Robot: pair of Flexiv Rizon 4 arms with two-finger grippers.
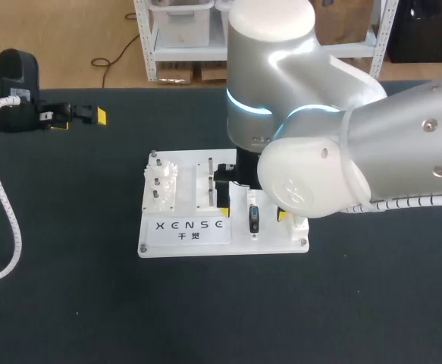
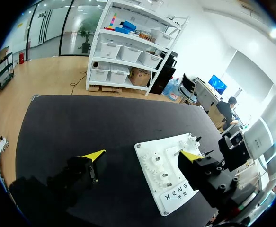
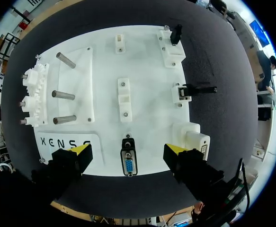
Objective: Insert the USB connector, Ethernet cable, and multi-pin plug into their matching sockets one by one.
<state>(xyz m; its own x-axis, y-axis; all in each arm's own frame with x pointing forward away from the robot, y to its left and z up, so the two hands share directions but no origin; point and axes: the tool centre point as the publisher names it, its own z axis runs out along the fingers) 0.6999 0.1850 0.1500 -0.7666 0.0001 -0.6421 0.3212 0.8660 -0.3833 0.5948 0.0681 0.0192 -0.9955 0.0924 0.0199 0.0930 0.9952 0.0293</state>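
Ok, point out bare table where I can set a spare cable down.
Free: the table between the white board and the near edge, and the strip between the board and the coiled cable. Crowded: the board's right half, under the right gripper; the far left corner holds the left gripper.

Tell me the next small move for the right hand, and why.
Probably lower the right hand straight down over the blue-faced plug. Its fingers are open and stand one on each side of the plug without touching it. The plug lies at the near edge of the white board, so only the descent seems needed before gripping.
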